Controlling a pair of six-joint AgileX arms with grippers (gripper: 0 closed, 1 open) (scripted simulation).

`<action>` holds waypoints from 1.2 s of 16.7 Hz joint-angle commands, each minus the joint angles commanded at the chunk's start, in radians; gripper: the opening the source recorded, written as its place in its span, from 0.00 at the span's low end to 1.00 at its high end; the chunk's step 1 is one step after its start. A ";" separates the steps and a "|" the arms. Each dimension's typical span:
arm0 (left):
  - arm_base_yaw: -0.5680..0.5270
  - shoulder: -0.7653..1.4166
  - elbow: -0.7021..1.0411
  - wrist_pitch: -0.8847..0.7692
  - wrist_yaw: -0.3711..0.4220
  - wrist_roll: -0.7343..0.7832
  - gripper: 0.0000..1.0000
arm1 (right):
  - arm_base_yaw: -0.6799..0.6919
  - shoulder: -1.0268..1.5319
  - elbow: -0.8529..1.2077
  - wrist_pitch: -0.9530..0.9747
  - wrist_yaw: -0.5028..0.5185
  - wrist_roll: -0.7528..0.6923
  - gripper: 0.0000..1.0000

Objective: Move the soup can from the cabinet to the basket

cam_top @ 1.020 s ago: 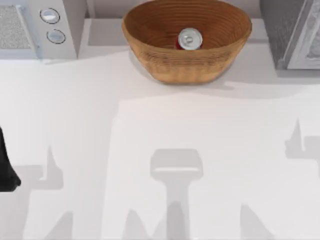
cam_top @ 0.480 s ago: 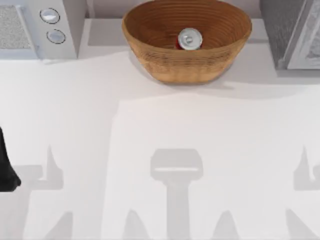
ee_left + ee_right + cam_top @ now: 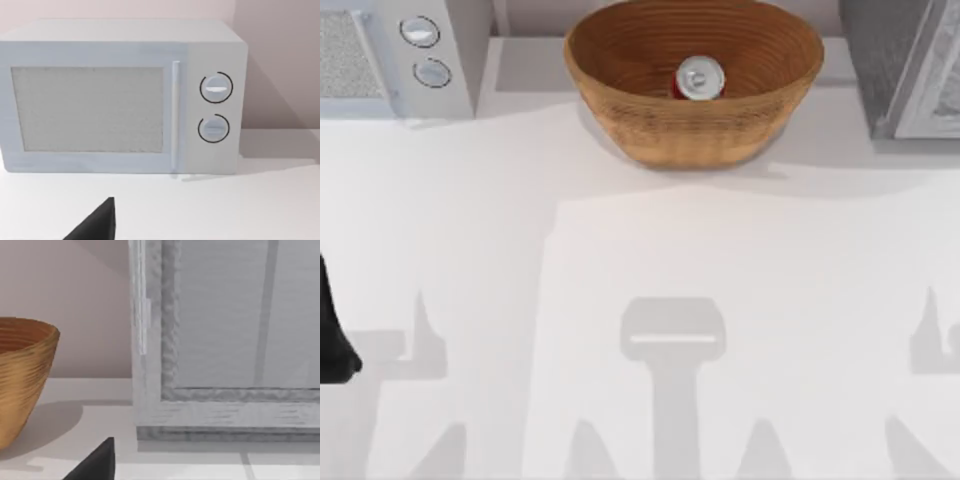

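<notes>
The small red-sided soup can with the shiny silver round lid (image 3: 699,79) is seen standing upright inside the large tan-brown woven basket (image 3: 620,110), slightly right of the bowl's centre and enclosed by the ringed ribbing on every side. Its long axis is vertical, so only the lid and a sliver of red are offered to the overhead camera. The cabinet with the dark grey speckled top and pale grey framed door (image 3: 900,70) is placed at the table's far right corner, near the basket but apart from it; in the right wrist view the framed door (image 3: 225,340) is faced closely, with the basket's wall (image 3: 22,375) off to one side.

The task is judged to be effectively complete, since the can is already lodged in the basket (no further carry appears to be called for). The can lies well away from both arms. The left arm (image 3: 332,330) is parked at the table's left edge, facing the white box-shaped microwave with two round knobs (image 3: 120,95). Whether either set of jaws is apart or together cannot be told.
</notes>
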 joint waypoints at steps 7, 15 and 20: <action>0.000 0.000 0.000 0.000 0.000 0.000 1.00 | -0.350 0.508 0.124 0.417 -0.353 0.008 1.00; 0.000 0.000 0.000 0.000 0.000 0.000 1.00 | -0.808 1.248 0.284 0.954 -0.798 0.022 1.00; 0.000 0.000 0.000 0.000 0.000 0.000 1.00 | -0.959 1.467 0.338 1.131 -0.941 0.026 1.00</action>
